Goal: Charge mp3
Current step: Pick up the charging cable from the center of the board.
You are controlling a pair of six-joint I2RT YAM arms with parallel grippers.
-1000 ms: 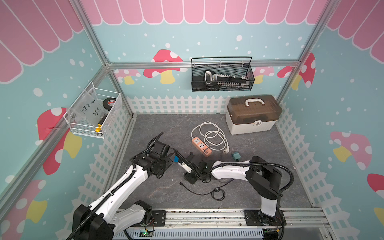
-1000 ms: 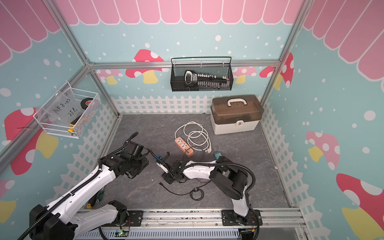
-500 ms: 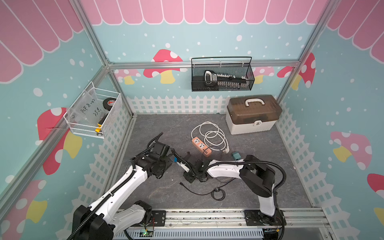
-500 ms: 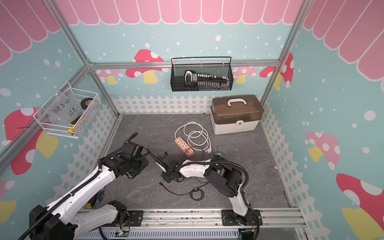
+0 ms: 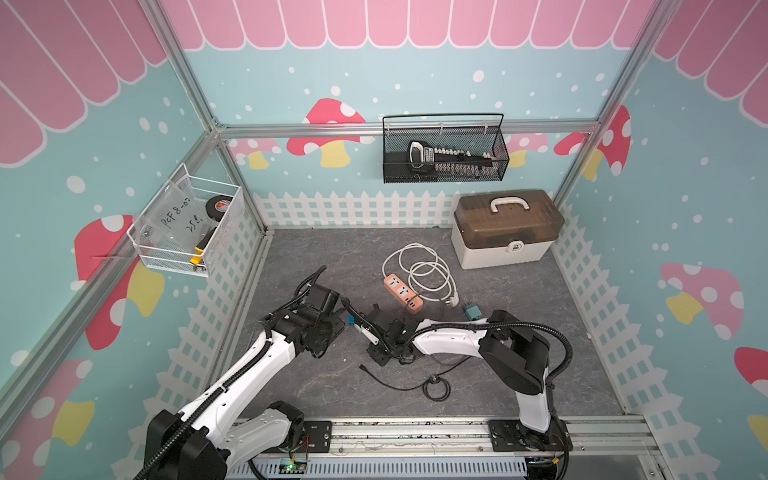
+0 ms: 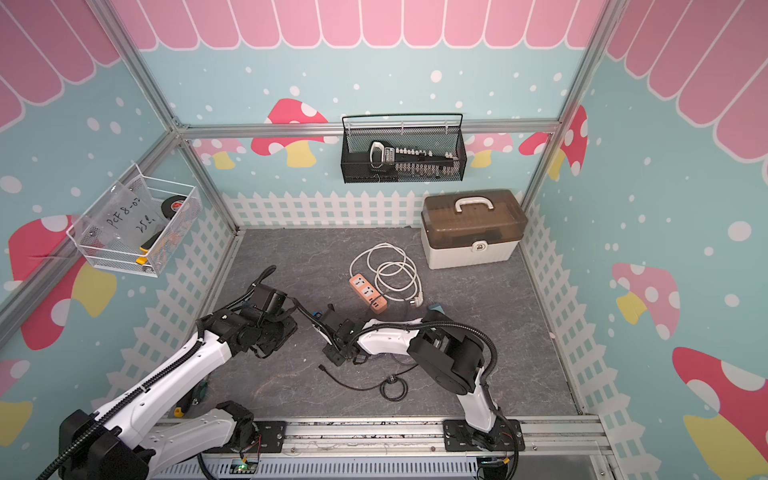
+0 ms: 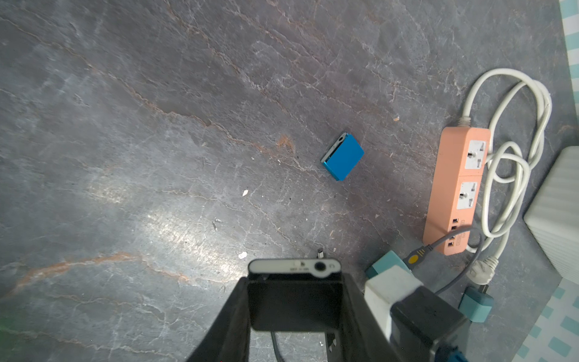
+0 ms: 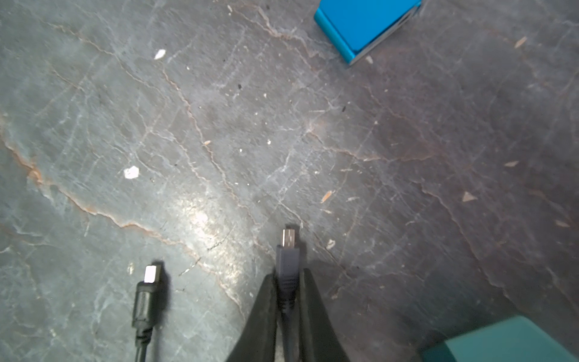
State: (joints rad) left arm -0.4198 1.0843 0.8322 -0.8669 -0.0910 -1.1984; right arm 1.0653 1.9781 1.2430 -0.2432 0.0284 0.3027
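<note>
Blue player: cut off by the frame edge in the right wrist view.
Silver player: sides hidden by left gripper.
Grey plug: cable behind it largely hidden by right gripper.
Handwritten sheet, left wall: last characters unreadable.

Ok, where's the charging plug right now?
In the right wrist view, the plug is pinched in the right gripper; a second plug lies on the mat beside it.

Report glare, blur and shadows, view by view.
Both top views: evenly lit, sharp. Left wrist: sharp, white glare on the floor beside the silver player. Right wrist: soft all over, more floor glare, dark shadows beside the held plug and the loose plug.
</note>
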